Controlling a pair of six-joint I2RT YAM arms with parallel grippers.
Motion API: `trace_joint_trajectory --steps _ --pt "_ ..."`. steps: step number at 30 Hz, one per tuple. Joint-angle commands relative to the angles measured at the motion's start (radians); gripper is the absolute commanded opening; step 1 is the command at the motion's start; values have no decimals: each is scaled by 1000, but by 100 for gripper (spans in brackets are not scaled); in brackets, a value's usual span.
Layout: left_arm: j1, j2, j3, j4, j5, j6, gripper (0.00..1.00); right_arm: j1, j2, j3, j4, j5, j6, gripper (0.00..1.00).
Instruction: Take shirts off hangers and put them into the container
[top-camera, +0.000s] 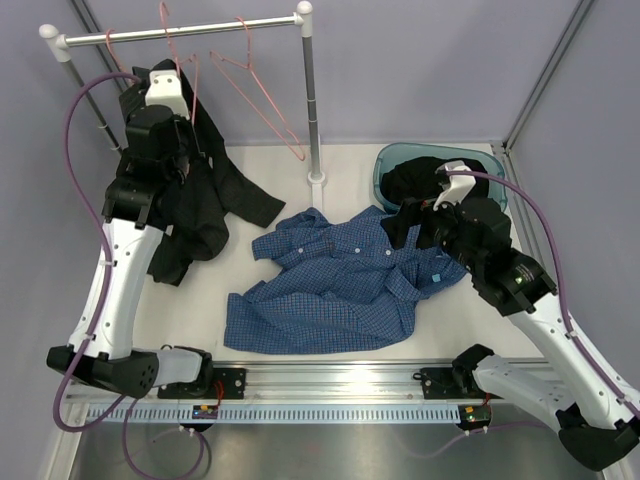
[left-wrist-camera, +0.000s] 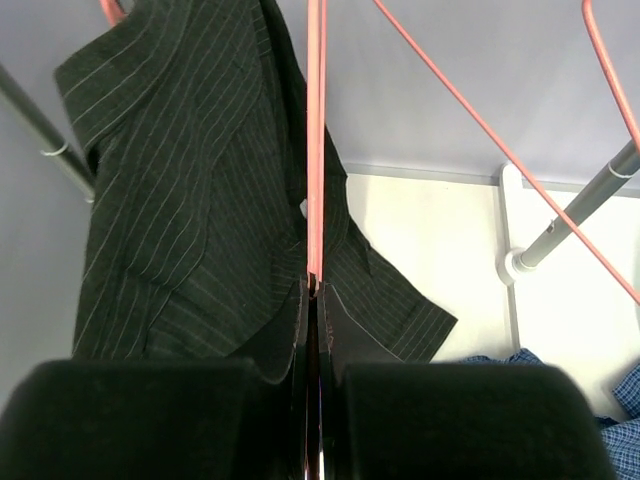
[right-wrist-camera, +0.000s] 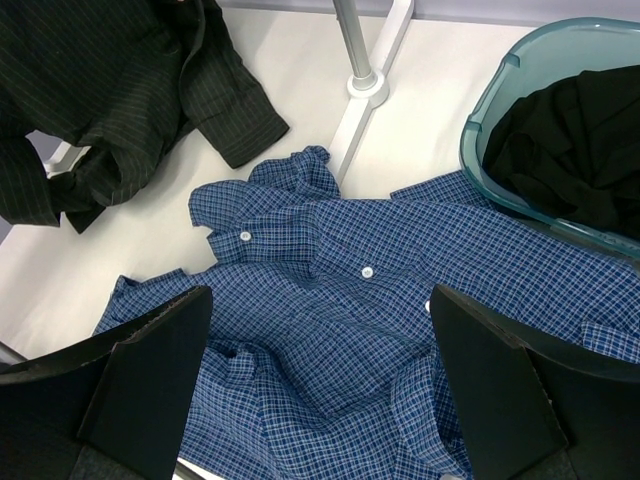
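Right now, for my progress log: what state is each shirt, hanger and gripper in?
Blue check shirt: off hanger, spread on table.
Pinstriped shirt: hanging at rail, sleeve on table.
Black shirt: in container.
Left gripper: shut on hanger wire.
Right gripper: open, holding nothing.
Empty hanger: on rail.

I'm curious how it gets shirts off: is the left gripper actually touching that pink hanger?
Touching. The left wrist view shows the left gripper shut on the pink hanger, clamping its wire.
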Motion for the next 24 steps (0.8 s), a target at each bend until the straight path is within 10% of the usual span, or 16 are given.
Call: trace_joint_trajectory --steps 1,15,24 --pt "15 12 6 122 86 3 0 10 2 -14 30 -23 3 100" --pt "24 10 -145 148 112 -77 2 9 22 -89 37 -23 22 100" --pt "24 -35 -169 137 114 -95 58 10 78 -115 24 -14 43 100"
